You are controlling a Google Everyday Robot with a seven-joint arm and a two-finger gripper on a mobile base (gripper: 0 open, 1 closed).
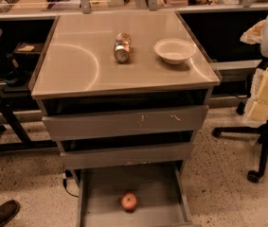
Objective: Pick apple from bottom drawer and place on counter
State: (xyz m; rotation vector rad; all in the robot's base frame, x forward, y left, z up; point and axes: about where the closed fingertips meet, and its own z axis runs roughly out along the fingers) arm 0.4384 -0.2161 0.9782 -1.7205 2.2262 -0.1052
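Note:
The apple (129,201), small and red-orange, lies on the grey floor of the bottom drawer (95,188), which is pulled out toward me. The counter (76,65) is the glossy beige cabinet top above it, with a curved arc mark on its left half. My white arm comes in at the right edge, and the gripper (264,98) hangs there as pale blocky shapes. It is well to the right of the cabinet, above the floor and far from the apple.
A silver can (121,47) lies on its side mid-counter, with a white bowl (174,50) to its right. Two scuffed drawers sit slightly open above the bottom one. An office chair base (254,174) is on the right and a shoe (1,213) at bottom left.

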